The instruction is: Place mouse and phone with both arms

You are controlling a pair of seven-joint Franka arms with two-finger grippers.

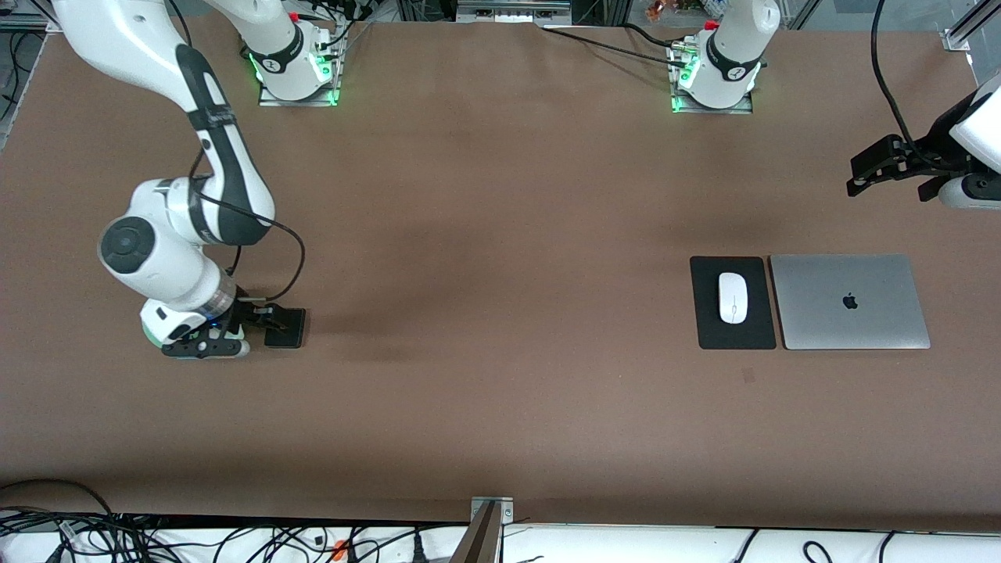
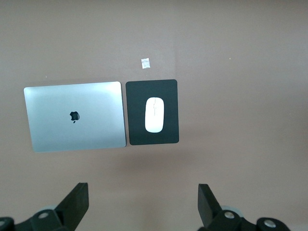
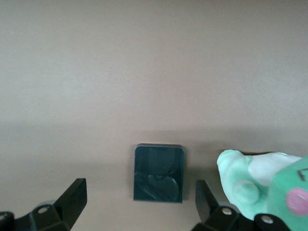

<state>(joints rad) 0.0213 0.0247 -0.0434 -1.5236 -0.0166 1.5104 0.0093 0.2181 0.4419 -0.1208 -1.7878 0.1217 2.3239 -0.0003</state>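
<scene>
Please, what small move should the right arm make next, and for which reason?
Probably lift the right gripper straight up and draw back. Its fingers stand open, and the phone lies flat on the table, released. The mouse already rests on its mat; the left gripper waits.

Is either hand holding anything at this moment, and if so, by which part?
Nothing is held. The right hand is open at the phone on the table; the left hand hangs open.

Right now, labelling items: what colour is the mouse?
White, on a black mat; the mouse shows best in the left wrist view.
</scene>
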